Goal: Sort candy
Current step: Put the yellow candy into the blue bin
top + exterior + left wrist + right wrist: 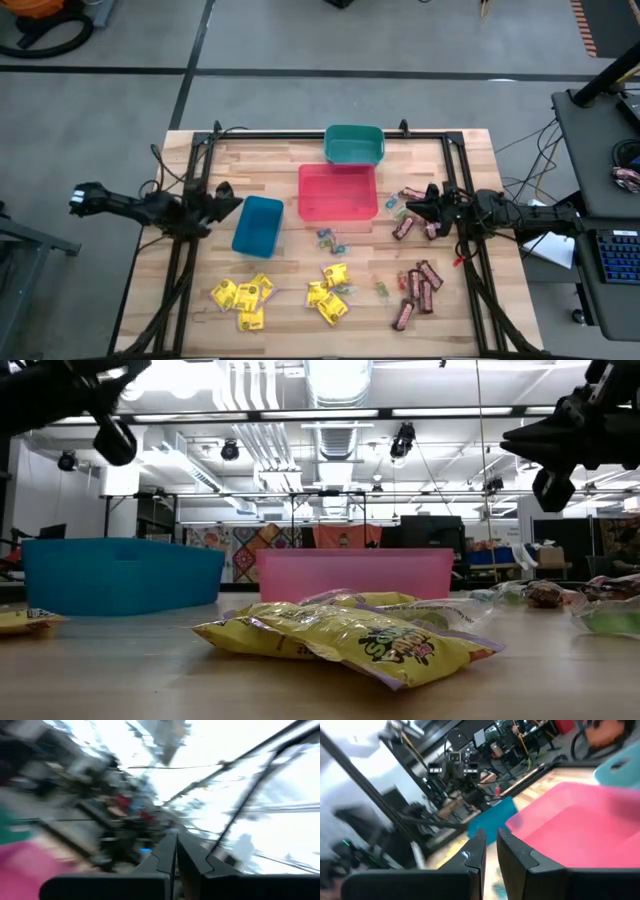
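Note:
The candy lies loose and flat on the wooden table (290,270). Yellow packets (242,295) sit front left and more of them (328,292) front centre. Brown bars (416,290) lie front right, with others (410,225) under my right arm. Tiny wrapped pieces (330,240) lie below the red bin. My left gripper (238,204) (176,840) hovers shut above the table's left side, beside the blue bin. My right gripper (408,208) (490,837) hovers above the right side. Its fingers stand a narrow gap apart with nothing between them.
A blue bin (258,225) stands left of centre, a red bin (338,192) in the middle and a teal bin (354,145) at the far edge. Black frame rails (190,240) run along both sides of the table. Bare wood lies between the candy groups.

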`<state>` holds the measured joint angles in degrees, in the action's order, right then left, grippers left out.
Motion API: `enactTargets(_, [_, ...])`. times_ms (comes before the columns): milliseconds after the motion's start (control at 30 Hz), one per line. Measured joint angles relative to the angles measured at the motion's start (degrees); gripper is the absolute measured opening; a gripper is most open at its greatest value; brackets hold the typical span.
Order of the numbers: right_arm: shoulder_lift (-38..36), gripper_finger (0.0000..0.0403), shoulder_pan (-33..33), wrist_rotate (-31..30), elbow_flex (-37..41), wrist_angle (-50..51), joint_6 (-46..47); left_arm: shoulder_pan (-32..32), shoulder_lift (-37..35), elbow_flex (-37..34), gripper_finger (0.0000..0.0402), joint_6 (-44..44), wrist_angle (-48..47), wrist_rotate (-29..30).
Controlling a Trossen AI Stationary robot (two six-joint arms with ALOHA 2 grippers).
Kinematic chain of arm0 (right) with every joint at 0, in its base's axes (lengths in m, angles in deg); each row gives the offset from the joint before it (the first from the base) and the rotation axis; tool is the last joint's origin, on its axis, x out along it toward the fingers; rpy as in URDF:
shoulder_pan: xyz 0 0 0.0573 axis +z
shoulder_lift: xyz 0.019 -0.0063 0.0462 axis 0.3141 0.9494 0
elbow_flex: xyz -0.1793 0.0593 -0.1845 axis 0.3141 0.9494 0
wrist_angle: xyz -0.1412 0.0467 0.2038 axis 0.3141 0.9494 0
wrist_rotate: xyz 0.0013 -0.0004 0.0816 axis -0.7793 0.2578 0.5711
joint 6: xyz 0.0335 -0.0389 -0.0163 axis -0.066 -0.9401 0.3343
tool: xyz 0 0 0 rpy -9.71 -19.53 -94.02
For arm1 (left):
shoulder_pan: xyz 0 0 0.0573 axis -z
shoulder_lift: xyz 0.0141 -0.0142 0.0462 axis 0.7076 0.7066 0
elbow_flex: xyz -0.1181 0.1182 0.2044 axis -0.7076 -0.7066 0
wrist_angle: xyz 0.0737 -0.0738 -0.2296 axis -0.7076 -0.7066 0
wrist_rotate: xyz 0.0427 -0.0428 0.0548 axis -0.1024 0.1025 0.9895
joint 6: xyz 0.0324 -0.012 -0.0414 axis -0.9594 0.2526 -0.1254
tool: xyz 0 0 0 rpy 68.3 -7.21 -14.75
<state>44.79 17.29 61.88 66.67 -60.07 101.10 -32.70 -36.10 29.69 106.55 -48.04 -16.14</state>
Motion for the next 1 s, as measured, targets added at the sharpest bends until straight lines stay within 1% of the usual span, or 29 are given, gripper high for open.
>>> enactTargets(33, [0.01,0.0038,-0.01,0.16,0.0,0.02,2.24,0.38,0.8,0.0,0.0,2.45,0.95,-1.16])
enactTargets(100, [0.16,0.0038,0.0,1.79,0.0,0.01,4.53,1.65,2.57,0.38,0.0,9.2,0.12,-1.19])
enactTargets(200, [0.17,0.0038,0.0,5.19,-0.02,-0.01,7.53,5.08,6.81,4.07,0.0,14.52,-6.91,0.96])
enactTargets(267, [0.17,0.0038,0.0,6.85,-0.04,-0.04,9.0,7.48,10.22,9.07,0.0,18.52,-15.49,3.33])
enactTargets(300, [0.17,0.0038,0.0,7.49,-0.04,-0.05,9.38,8.59,12.03,12.22,0.0,20.33,-20.81,3.57])
enactTargets(367, [0.19,0.0038,0.0,8.2,-0.07,-0.06,9.49,10.84,16.17,19.58,0.0,23.41,-33.82,3.89])
enactTargets(500, [0.2,0.0038,0.0,8.62,-0.07,-0.04,9.43,15.95,26.49,34.62,0.0,32.76,-61.13,7.94])
enactTargets(567, [0.2,0.0038,0.0,9.11,-0.07,-0.03,9.65,18.81,32.64,41.58,0.0,37.59,-71.32,7.81])
enactTargets(633, [0.2,0.0038,0.0,10.06,-0.07,0.03,10.24,22.28,38.86,47.91,0.0,42.33,-78.56,7.68])
enactTargets(800, [0.2,0.0038,0.0,11.55,-0.09,0.05,11.01,30.7,54.75,62.71,0.0,51.67,-90.71,7.51])
enactTargets(867, [0.2,0.0038,0.0,11.64,-0.09,0.05,11.2,32.99,60.76,67.47,0.0,56.35,-96.88,7.26])
enactTargets(933, [0.2,0.0038,0.0,11.69,-0.09,0.07,11.99,34.63,66.2,71.3,0.0,62.3,-103.77,5.23])
enactTargets(1000, [0.2,0.0038,0.0,12.21,-0.09,0.07,12.74,35.8,70.67,73.74,0.0,66.15,-107.56,1.25])
